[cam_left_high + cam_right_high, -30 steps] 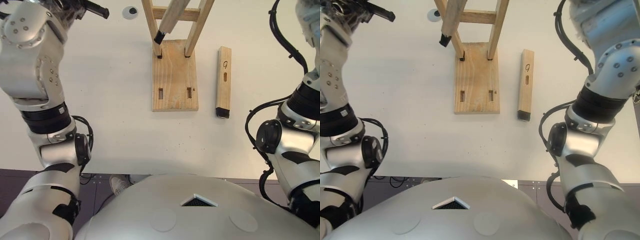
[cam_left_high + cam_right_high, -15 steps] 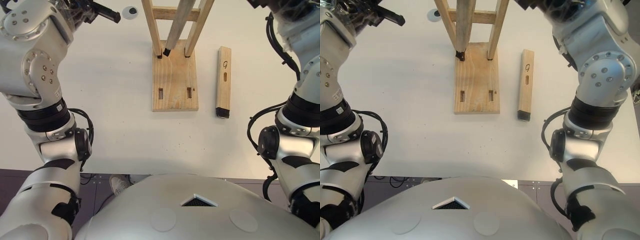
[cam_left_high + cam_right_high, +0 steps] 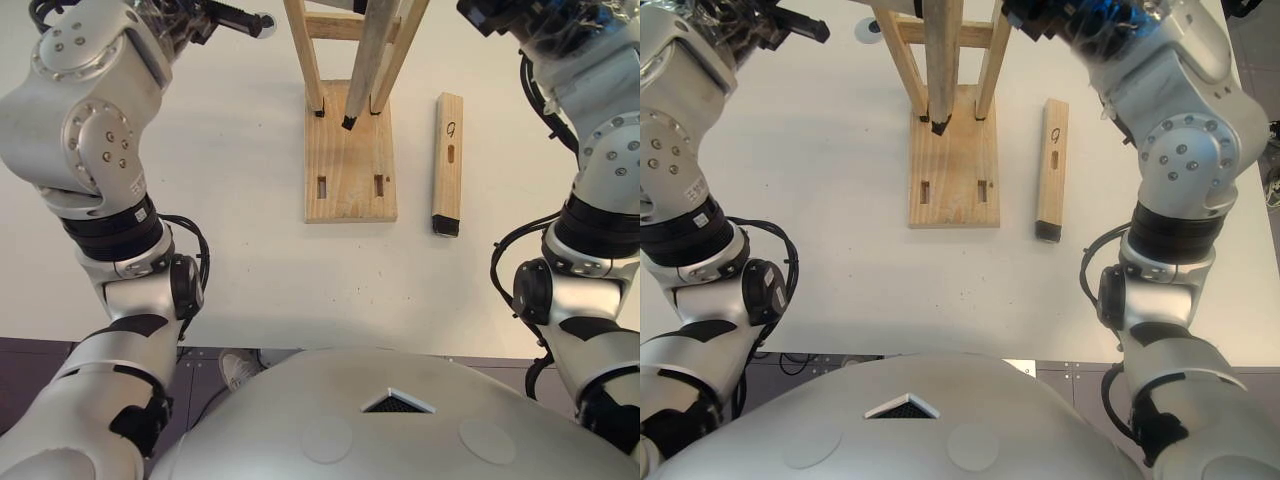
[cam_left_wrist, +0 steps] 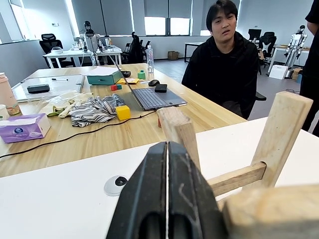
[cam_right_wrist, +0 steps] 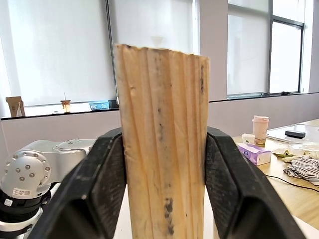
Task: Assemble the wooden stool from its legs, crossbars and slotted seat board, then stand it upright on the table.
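The slotted seat board (image 3: 350, 160) lies flat on the white table. Two legs (image 3: 305, 55) joined by a crossbar (image 3: 335, 27) stand in its far slots. My right gripper (image 5: 163, 174) is shut on a third leg (image 3: 366, 60). That leg hangs nearly upright, its black-tipped lower end (image 3: 348, 122) just above the board between the two standing legs. My left gripper (image 3: 238, 16) is shut and holds nothing, hovering left of the standing legs. In the left wrist view its fingers (image 4: 168, 199) point at the leg tops and crossbar (image 4: 237, 179). A loose leg (image 3: 448, 160) lies right of the board.
A small round black-and-white disc (image 3: 870, 30) sits on the table at the far left of the board. The two near slots (image 3: 322, 186) of the board are unfilled. Bare table (image 3: 230, 230) stretches in front and to both sides.
The held leg has swung right; its lower end went from beside the left standing leg to the middle of the board. My left gripper moved right, closer to the standing legs.
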Tool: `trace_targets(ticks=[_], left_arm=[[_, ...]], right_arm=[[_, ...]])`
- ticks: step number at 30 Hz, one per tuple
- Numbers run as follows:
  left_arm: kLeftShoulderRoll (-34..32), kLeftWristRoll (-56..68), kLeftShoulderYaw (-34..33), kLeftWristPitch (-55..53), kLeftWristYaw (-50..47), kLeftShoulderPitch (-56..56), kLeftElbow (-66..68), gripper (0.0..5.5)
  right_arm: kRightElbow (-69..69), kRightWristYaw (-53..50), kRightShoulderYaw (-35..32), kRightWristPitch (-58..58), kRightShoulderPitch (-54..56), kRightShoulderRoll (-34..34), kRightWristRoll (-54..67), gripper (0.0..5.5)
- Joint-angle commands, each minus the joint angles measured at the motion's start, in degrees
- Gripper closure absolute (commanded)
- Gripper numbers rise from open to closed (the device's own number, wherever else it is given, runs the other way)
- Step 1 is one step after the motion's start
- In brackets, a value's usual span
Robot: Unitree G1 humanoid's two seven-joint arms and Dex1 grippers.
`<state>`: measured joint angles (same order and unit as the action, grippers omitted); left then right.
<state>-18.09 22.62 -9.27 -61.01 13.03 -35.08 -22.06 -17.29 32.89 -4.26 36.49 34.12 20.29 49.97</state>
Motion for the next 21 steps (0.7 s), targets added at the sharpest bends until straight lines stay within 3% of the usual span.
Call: trace_targets(ticks=[1,21], left_arm=[[0.14,1.05,0.64,-1.00,0.11,-0.52,-1.17,5.50],[-2.17,1.40,2.59,-3.71,1.25,0.99,-0.82,5.50]], right_arm=[[0.17,-0.23,0.67,-0.29,-0.24,-1.34,-0.69,3.44],[1.12,-0.50,-2.06,-1.24,0.04,-3.42,0.45,3.45]])
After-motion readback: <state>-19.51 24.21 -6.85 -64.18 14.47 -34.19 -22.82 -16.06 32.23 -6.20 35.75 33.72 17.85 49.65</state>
